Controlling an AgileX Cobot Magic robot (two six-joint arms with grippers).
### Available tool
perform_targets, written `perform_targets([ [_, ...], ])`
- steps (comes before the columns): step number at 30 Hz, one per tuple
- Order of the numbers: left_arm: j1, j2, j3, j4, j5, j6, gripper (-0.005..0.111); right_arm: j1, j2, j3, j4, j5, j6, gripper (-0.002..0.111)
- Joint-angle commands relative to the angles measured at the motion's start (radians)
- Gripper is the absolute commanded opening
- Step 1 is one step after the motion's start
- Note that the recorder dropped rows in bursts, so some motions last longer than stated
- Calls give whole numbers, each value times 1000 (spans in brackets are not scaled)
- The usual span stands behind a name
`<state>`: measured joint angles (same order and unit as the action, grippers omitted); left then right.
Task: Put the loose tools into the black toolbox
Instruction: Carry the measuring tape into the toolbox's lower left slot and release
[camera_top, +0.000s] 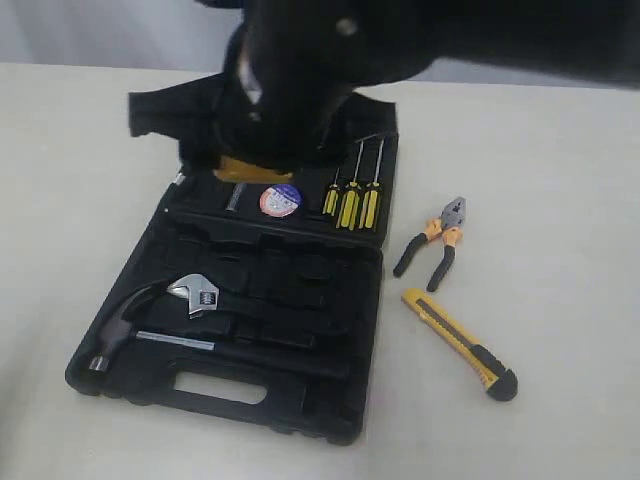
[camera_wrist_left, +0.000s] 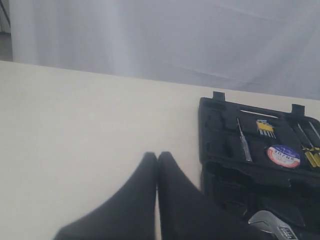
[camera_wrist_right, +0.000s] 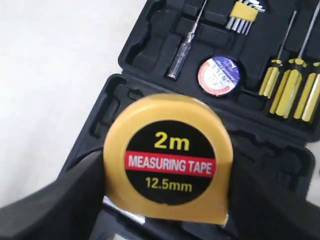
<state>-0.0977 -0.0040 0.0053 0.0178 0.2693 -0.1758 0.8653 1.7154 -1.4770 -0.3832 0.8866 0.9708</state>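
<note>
Yellow tape measure (camera_wrist_right: 167, 150) sits clamped in my right gripper (camera_wrist_right: 167, 197) above the black toolbox (camera_top: 285, 285), and if I release off its recess it could wedge crooked.

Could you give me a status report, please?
Left gripper shut, empty. Right gripper grips yellow tape measure over open black plastic toolbox. Orange-handled pliers, yellow utility knife outside. Nothing blocking.

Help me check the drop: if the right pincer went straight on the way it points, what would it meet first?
Probably the black toolbox: the right pincer, shut on the yellow tape measure, points at its moulded recesses near the hinge. How far above them it hangs is unclear.
</note>
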Motion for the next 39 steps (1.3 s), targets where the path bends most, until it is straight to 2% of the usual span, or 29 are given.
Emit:
perform_targets([
  [1,-6,4,-5,-3,1,0,0,14,143,-104,-9,-19,129,-1],
  [15,-6,4,-5,-3,1,0,0,22,498,-394,26,16,166,-1],
  [39,-6,4,-5,-3,1,0,0,22,635,-417,42,-44,214,-1],
])
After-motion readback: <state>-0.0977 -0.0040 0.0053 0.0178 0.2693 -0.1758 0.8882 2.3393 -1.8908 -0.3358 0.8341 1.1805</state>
